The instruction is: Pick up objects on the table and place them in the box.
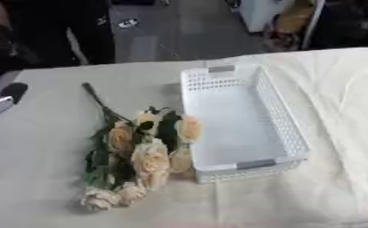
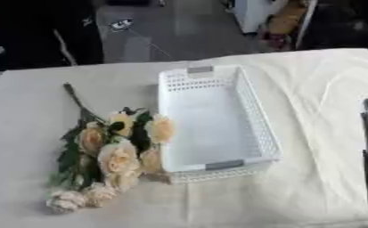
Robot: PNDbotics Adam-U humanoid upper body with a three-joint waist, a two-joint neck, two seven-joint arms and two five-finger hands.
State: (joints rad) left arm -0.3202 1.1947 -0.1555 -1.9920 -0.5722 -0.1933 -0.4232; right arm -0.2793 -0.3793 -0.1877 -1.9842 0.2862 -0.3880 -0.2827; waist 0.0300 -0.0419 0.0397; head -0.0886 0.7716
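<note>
Nothing was placed yet: I saw the basket (image 1: 241, 129) empty on the counter (image 1: 46, 133). The flowers (image 1: 136, 153) lay on the cloth just beside its left wall, stem pointing away. My left hand (image 1: 1, 102) showed at the left edge; I could not tell its state. Right hand not identifiable. The whole pick-and-place remained.

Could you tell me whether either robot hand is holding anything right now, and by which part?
Nothing is held. The bunch of flowers lies untouched on the table beside the empty white basket, and no robot hand is clearly visible.
</note>
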